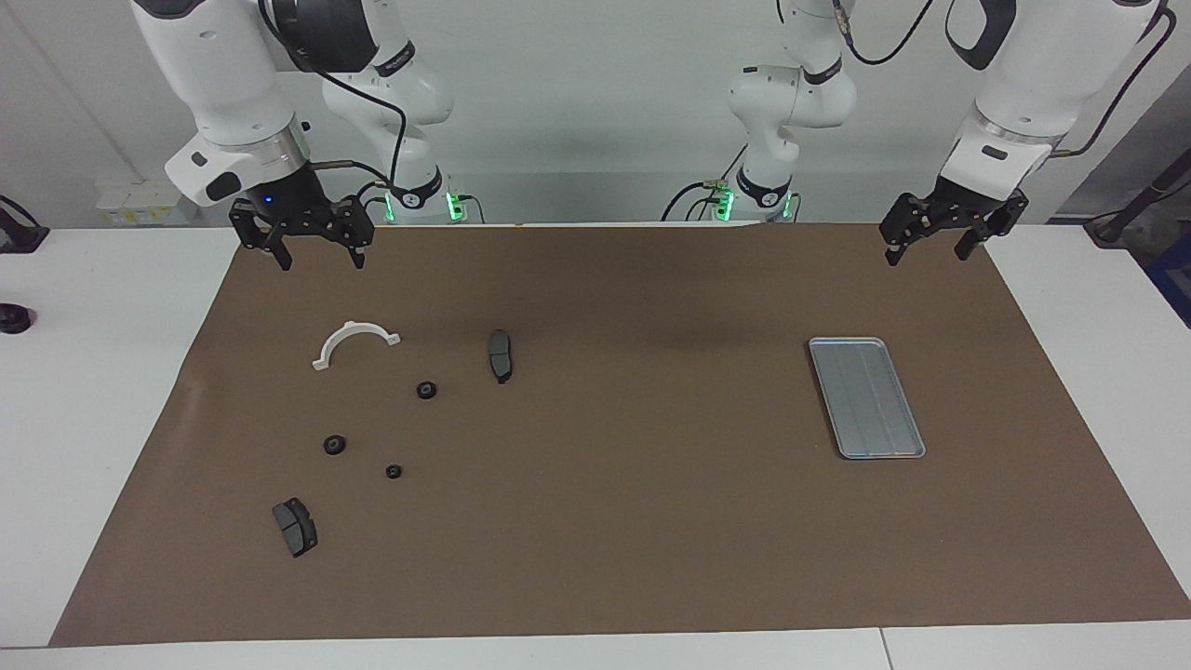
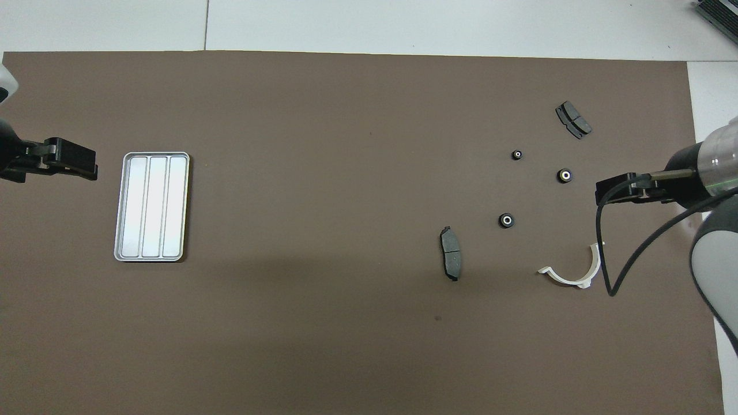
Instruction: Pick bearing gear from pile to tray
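A big brown mat (image 1: 614,521) covers the table, and both robot arms hang up high at the robots' end of it. The right gripper (image 1: 314,253) is over the mat's edge at the right arm's end, and its fingers are spread open with nothing in them. The left gripper (image 1: 933,246) is over the mat's edge at the left arm's end, open and empty too, and that arm looks like it is waiting. The silver tray (image 1: 867,445) lies flat near the left gripper, with its long side running away from the robots, and nothing is in it. The pile is scattered at the right arm's end: a white half-ring (image 1: 352,339), two dark brake pads (image 1: 501,355) (image 1: 295,526), and three little black gears (image 1: 426,390) (image 1: 334,445) (image 1: 394,472). The gears lie farther from the robots than the half-ring. The right arm is much closer to them, so it would likely reach forward and down, past the half-ring, to grab the closest gear first.
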Action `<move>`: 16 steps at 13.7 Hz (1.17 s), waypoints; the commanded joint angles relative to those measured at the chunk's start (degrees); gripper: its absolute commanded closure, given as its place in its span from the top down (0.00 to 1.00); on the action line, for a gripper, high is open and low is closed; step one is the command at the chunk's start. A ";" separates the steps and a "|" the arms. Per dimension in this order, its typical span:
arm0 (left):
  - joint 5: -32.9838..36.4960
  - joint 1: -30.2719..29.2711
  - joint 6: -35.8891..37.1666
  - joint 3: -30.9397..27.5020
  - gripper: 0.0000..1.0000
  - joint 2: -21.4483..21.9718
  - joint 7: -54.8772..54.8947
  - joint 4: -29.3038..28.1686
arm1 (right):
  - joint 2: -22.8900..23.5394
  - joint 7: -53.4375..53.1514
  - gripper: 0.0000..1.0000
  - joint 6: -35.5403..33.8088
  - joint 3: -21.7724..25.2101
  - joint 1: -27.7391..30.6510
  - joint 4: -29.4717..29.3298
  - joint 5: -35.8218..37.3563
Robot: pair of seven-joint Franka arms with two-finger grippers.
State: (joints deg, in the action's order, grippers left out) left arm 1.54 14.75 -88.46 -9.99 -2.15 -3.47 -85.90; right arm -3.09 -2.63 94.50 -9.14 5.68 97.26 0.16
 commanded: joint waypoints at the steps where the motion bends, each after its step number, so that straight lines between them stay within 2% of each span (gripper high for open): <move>1: 0.84 -0.33 -0.66 0.41 1.00 1.27 -0.31 -1.64 | -1.04 -1.24 1.00 0.16 -0.44 0.38 1.09 -0.77; 9: 0.84 -0.33 -0.66 0.41 1.00 1.27 -0.31 -1.64 | -0.87 -0.71 1.00 2.26 -0.53 0.47 2.23 -0.51; 14: 0.84 -0.33 -0.66 0.41 1.00 1.27 -0.31 -1.64 | 1.50 -1.24 1.00 9.20 -0.53 -0.58 6.88 -0.51; 16: 0.84 -0.33 -0.66 0.41 1.00 1.27 -0.31 -1.64 | 2.56 -1.24 1.00 14.02 -0.53 -0.94 9.86 -0.60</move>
State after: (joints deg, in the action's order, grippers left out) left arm 1.54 14.75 -88.46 -9.99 -2.15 -3.47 -85.90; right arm -1.22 -2.67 104.09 -9.27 4.98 103.81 0.16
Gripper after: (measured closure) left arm 0.000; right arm 0.000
